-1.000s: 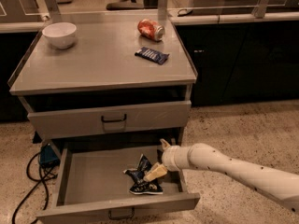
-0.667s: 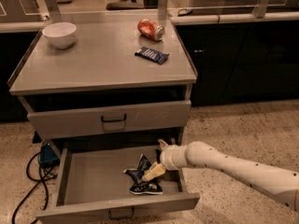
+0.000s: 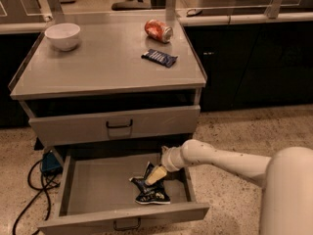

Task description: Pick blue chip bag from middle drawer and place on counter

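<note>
Camera view
- Gripper [image 3: 155, 175]: is reaching down into the pulled-out middle drawer [image 3: 93, 195], its tip lying against the top of the blue chip bag [image 3: 150, 194]. It is not clasping the bag, only touching it.
- Blue chip bag: is lying crumpled on the drawer floor, right of centre, near the front wall.
- Arm [image 3: 220, 158]: is coming in low from the right over the drawer's side wall, probably to get at the bag.
- Counter [image 3: 98, 70]: is carrying a white bowl [image 3: 62, 35], a red can [image 3: 158, 30] and a blue bar wrapper [image 3: 159, 58].
- In the way: nothing is overhanging the lift path.
</note>
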`<act>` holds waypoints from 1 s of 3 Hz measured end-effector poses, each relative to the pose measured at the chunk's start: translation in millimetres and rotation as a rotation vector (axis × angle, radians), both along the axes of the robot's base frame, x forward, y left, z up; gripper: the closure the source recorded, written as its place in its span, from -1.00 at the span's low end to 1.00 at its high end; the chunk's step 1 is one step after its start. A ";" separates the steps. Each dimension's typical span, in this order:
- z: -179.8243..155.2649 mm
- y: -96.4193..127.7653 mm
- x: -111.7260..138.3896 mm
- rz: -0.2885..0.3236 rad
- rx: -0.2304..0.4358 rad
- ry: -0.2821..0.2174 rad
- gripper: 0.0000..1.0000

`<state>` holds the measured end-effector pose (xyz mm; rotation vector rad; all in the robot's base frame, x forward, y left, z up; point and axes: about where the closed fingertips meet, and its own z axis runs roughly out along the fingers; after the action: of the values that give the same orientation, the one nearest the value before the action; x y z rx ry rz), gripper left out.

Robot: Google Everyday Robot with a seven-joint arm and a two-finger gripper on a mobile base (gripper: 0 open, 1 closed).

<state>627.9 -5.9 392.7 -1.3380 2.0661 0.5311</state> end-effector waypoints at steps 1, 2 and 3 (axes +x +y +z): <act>-27.2 7.0 -1.0 -0.036 0.013 0.042 -1.00; -28.4 7.5 -1.7 -0.036 0.013 0.044 -1.00; -40.3 12.6 -15.7 -0.021 0.005 0.080 -1.00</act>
<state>612.2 6.7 352.4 -1.3102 2.1397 0.5887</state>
